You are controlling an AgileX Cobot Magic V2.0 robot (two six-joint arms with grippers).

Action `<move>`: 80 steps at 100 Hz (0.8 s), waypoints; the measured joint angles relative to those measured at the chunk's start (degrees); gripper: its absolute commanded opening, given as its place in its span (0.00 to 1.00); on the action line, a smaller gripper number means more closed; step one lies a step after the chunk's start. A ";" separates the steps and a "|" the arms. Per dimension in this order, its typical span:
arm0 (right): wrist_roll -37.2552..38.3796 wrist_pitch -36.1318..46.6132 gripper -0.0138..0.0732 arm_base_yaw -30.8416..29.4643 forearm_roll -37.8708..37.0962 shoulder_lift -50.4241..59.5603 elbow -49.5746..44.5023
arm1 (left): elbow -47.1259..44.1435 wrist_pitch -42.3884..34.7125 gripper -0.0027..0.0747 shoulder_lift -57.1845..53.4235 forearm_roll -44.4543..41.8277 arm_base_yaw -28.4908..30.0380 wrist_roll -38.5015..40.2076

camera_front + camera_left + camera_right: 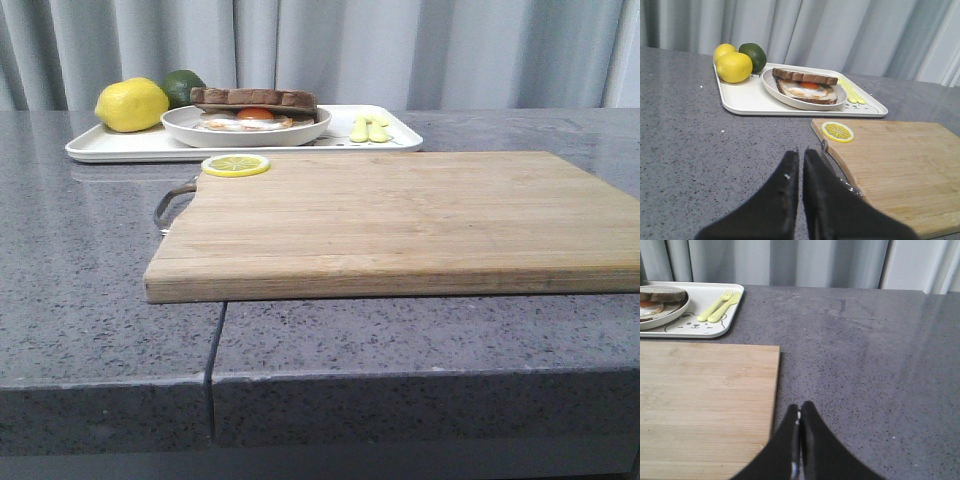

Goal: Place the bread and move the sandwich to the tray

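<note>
The sandwich point(254, 112) lies on a round white plate point(200, 132) that stands on the white tray point(120, 148) at the back left. The bread point(254, 98) lies as its top slice, over the fried egg with the orange yolk. The left wrist view shows the sandwich point(807, 86), the bread point(805, 76) and the tray point(745, 100). My left gripper point(801, 152) is shut and empty over the grey counter, short of the tray. My right gripper point(800, 405) is shut and empty by the cutting board's right edge. Neither gripper shows in the front view.
A wooden cutting board point(400, 220) with a metal handle lies in the middle, a lemon slice point(235, 165) on its far left corner. A lemon point(131, 105), a lime point(183, 85) and a pale green fork and spoon point(369, 128) are on the tray. Curtains hang behind.
</note>
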State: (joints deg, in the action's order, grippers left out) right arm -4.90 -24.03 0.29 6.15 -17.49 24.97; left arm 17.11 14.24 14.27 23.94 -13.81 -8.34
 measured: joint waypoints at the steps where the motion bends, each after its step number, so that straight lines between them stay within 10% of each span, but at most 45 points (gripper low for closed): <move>1: 0.00 0.00 0.08 0.00 0.00 0.00 0.00 | 0.00 -0.08 0.01 0.00 0.00 0.00 0.00; 80: -0.11 -0.20 0.08 0.00 0.00 0.00 0.00 | -0.10 -0.12 0.01 0.00 -1.38 0.00 0.00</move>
State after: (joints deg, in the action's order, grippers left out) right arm -5.02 -24.23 0.29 6.15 -17.49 24.97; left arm 17.02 14.13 14.27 22.56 -13.81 -8.34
